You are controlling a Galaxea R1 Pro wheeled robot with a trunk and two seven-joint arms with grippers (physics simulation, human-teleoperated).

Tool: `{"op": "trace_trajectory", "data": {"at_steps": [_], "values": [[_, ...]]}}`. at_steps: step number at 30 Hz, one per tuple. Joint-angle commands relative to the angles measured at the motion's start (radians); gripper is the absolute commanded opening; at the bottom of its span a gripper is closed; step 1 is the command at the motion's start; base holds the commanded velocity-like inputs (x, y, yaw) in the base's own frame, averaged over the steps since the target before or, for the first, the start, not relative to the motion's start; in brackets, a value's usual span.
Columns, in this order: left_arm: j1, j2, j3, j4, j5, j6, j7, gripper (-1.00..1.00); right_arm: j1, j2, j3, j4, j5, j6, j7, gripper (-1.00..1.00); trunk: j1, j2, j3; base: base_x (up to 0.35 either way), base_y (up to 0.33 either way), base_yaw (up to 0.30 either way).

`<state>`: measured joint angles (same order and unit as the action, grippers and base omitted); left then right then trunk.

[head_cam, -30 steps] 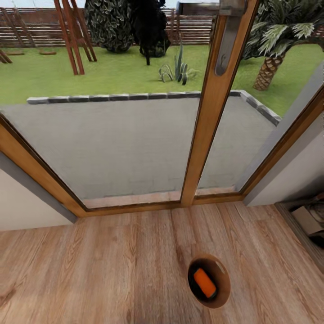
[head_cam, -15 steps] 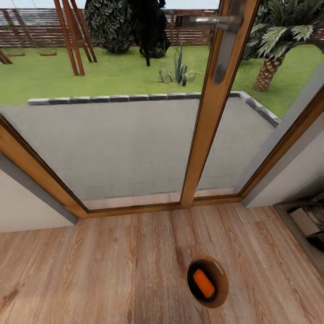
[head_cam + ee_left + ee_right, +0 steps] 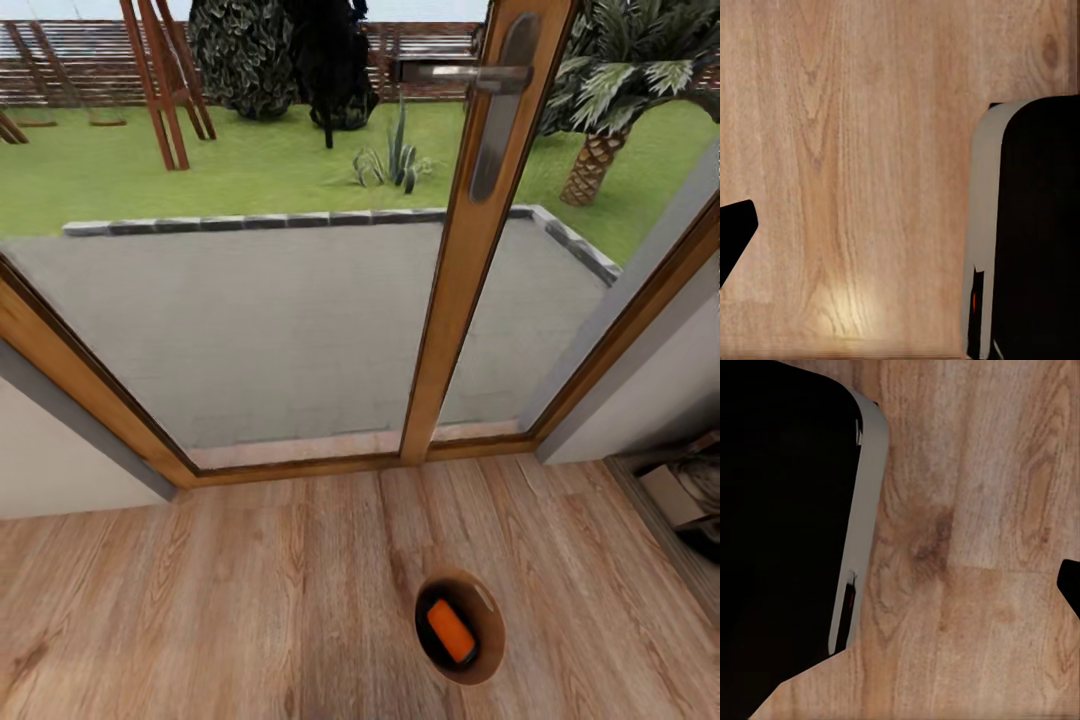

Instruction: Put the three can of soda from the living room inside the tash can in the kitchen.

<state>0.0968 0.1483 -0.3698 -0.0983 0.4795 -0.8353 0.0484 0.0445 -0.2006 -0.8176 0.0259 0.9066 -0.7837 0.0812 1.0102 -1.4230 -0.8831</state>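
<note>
One orange can [image 3: 451,632] lies inside our bin [image 3: 490,660], on plank floor [image 3: 200,600] near the glass door [image 3: 250,320]; we cannot tell either gripper's state.

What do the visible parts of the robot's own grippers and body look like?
The left fingertip and the right fingertip are plain black pointed wedges. Beside each is a large black rounded panel edged in pale grey, with a small red mark.

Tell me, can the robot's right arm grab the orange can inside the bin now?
Probably not yet. The orange can lies deep in the bin, and the right wrist view shows bare wood floor.
</note>
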Motion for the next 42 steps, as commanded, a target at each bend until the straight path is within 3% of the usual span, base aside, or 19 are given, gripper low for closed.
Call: {"op": "trace_trajectory", "data": {"at_steps": [1, 12, 36, 42], "values": [[0.001, -0.001, 0.000, 0.001, 0.000, 0.000, -0.001, 1.00, 0.000, 0.001, 0.000, 0.000, 0.000, 0.000, -0.002, 1.00, -0.004, 0.007, 0.003, 0.000, 0.000, 0.000], [0.006, -0.018, 0.000, 0.065, -0.001, 0.009, -0.005, 1.00, 0.000, 0.007, 0.000, 0.002, -0.001, 0.004, -0.007, 1.00, -0.046, 0.084, 0.038, 0.000, 0.000, 0.000], [0.006, -0.022, 0.000, 0.074, -0.001, 0.028, -0.005, 1.00, 0.000, 0.012, 0.000, 0.005, -0.003, 0.014, -0.007, 1.00, -0.138, 0.252, 0.113, 0.000, 0.000, 0.000], [0.006, -0.022, 0.000, 0.074, -0.001, 0.068, -0.005, 1.00, 0.000, 0.016, 0.001, 0.005, -0.003, 0.053, -0.007, 1.00, -0.161, 0.294, 0.132, 0.000, 0.000, 0.000]]}}
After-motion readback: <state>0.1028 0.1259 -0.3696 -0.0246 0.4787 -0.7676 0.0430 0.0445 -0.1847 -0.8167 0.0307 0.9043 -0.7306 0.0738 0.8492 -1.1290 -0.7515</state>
